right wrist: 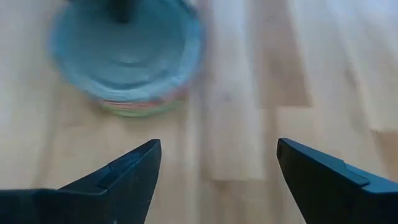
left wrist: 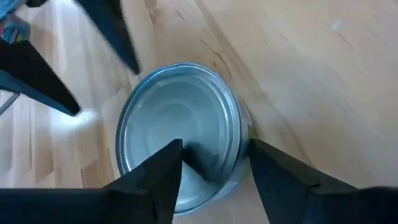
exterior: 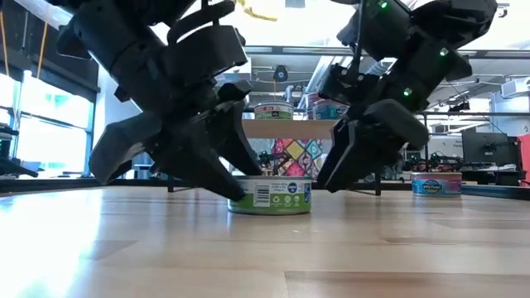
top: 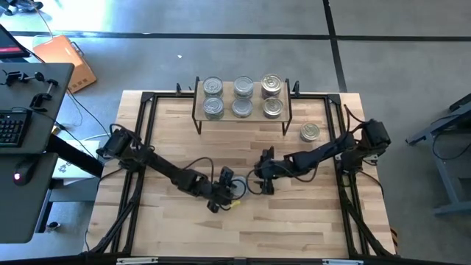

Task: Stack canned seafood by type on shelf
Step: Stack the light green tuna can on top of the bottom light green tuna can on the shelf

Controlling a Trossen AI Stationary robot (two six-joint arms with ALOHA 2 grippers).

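Trouble could start at the silver-lidded tin sitting flat on the desk near its middle, between the two hands. The left hand stands over this tin with its fingers apart: in the left wrist view one fingertip lies over the lid and the other just outside the rim, so the jaws are not squarely astride the can. If they close from this stance, I judge the inner finger would press on the lid and the tin could tip, skid across the wood, or pinch out sideways instead of being gripped by its wall. Nothing is held yet.

The right hand hangs just beside the same tin, open and empty, its fingers spread over bare wood. With both arms crowded round one small can, as the low view shows, a push from either side could knock the tin into the other hand, or the two hands could touch.

The shelf stands at the far edge of the desk and already carries six tins in three pairs. A clumsy placement there could nudge a neighbour off the narrow board, and a can of the wrong type could end up among them; from above the labels are too small to tell types. One more tin lies on the desk just beside the shelf, toward the far right corner.
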